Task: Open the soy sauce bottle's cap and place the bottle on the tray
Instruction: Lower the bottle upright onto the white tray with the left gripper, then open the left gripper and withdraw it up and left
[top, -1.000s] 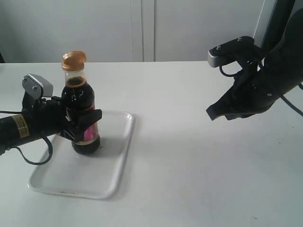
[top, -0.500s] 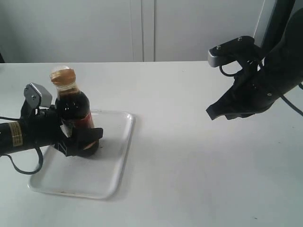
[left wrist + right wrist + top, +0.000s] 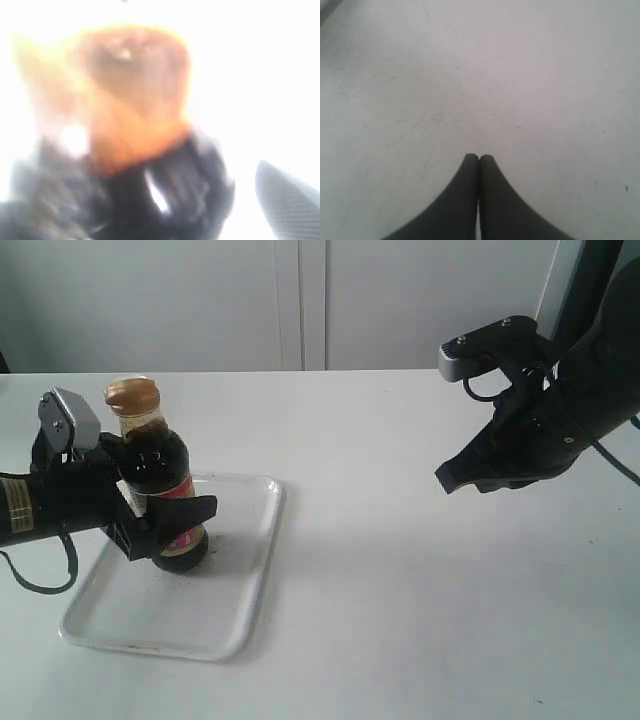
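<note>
L gripper [image 3: 178, 525] sits low around the soy sauce bottle [image 3: 155, 455], one finger in front of the label and the other hidden behind the glass. It reads as let go, not clamped: in the left wrist view there's a clear strip of white between the one sharp finger [image 3: 287, 202] and the bottle's dark shoulder (rest of that view is too blurred to say more). Coming in from the side at label height makes sense, since it steadies the widest part and leaves the neck free. The bottle stands on its base inside the tray [image 3: 200, 610], toward the far left part, leaning only slightly if at all, so the placing half looks done w/ the jaws just needing to back away w/o clipping it. The cap [image 3: 132, 393] sits atop the neck, orange-brown; can't tell from either view whether it's flipped open or merely resting shut, so that half stays unconfirmed. R gripper [image 3: 479, 159] has its tips pressed together on nothing, held up above the bare table [image 3: 400, 620] well apart from tray and bottle, prob. parked clear so it doesn't crowd the L arm.
</note>
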You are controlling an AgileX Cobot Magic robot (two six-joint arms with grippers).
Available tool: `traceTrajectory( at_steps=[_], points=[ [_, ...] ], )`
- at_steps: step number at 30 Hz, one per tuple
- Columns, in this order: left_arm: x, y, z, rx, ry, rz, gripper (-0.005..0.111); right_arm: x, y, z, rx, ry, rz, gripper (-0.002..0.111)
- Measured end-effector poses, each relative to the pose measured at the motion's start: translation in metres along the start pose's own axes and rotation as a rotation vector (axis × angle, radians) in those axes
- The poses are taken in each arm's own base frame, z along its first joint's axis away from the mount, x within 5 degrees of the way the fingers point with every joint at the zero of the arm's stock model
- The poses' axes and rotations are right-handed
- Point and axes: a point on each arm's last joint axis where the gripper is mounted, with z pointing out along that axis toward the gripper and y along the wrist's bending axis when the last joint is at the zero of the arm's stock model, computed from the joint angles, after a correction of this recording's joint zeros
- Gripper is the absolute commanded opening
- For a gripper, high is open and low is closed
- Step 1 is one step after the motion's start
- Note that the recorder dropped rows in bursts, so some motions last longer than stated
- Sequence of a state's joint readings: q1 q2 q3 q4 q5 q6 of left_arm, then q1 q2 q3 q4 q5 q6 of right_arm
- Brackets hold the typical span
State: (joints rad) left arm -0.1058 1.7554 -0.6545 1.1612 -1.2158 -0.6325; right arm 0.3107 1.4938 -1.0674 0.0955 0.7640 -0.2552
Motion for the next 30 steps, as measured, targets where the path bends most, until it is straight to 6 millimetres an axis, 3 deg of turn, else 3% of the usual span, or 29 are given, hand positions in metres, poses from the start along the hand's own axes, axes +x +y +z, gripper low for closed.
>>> traceTrajectory(
  at_steps=[30],
  points=[
    [-0.080,-0.020,-0.042,-0.121,-0.195,0.124,0.105,0.000,0.000,0.000,0.000,0.000,0.000,0.000]
  ],
)
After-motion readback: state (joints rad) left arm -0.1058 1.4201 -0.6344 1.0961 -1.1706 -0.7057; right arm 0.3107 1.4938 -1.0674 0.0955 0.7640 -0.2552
